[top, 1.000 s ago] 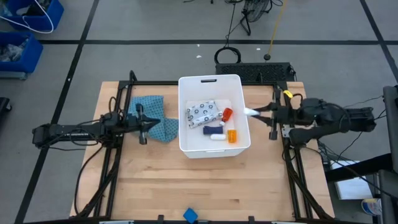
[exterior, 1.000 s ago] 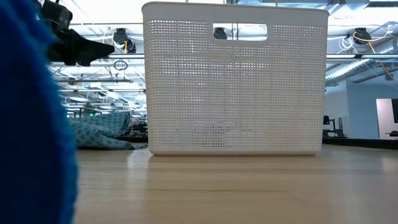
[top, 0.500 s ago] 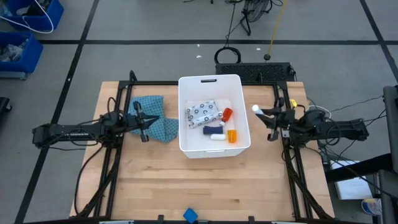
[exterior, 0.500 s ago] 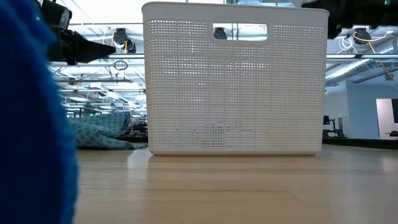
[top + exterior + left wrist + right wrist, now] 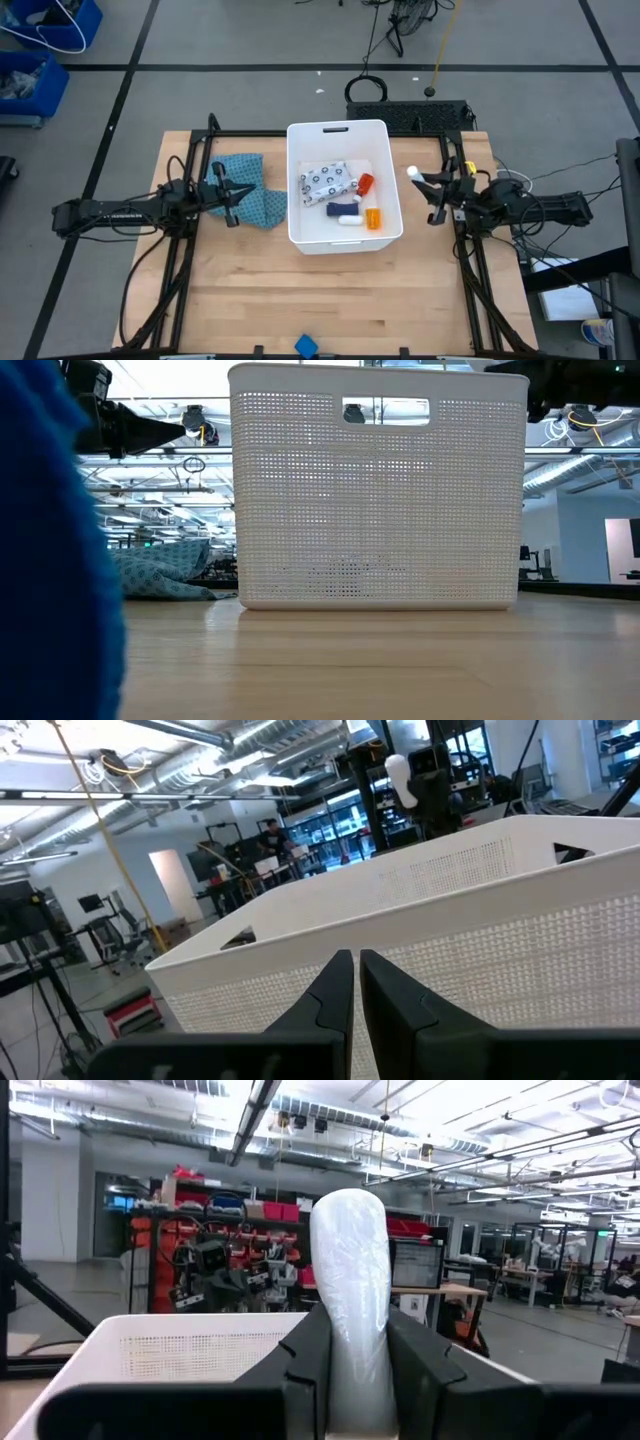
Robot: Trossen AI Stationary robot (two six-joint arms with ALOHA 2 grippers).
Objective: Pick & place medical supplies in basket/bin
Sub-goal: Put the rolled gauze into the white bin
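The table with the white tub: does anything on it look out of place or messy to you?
Only the teal cloth looks untidy, crumpled on the table left of the white tub, by the left gripper. A small blue piece sits alone at the near edge. The right gripper holds a white tube beside the tub.

Teal patterned cloth (image 5: 250,190) lies crumpled on the wooden table (image 5: 300,300), in the far-left part, well in from the left edge; also visible in low view (image 5: 160,575). Small blue object (image 5: 306,346) sits at the table's near edge, about centre. Black frame rails (image 5: 200,150) run along left and right sides. Blue crate (image 5: 40,50) on the floor, beyond the far-left corner. Black cables (image 5: 365,88) on the floor past the far edge.
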